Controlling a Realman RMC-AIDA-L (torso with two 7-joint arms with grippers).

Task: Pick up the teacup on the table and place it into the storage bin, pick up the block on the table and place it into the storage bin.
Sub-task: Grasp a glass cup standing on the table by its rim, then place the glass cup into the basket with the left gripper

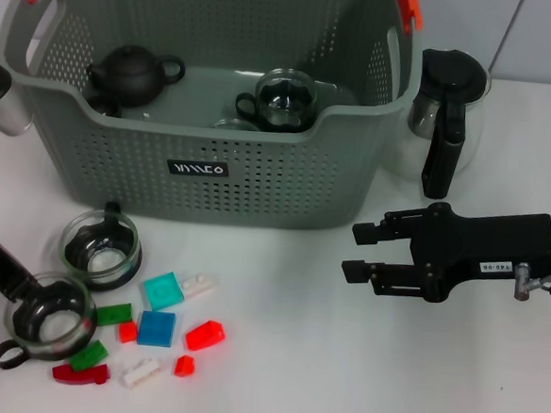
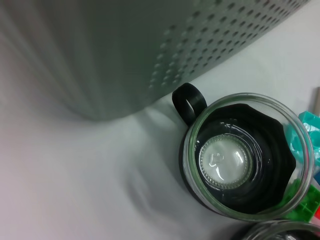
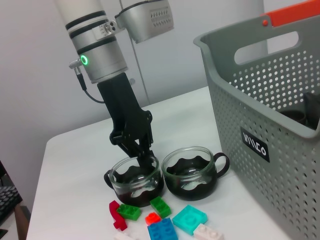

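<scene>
Here, two glass teacups outside the storage bin, left claw clamping one's rim, right claw open.

**Readable markings on my screens**

I can make out one small black label on the front wall of the grey storage bin; its white lettering is stylised and I cannot read it with confidence. On my right gripper there is a small white sticker with dark print, too small for me to read.
</scene>
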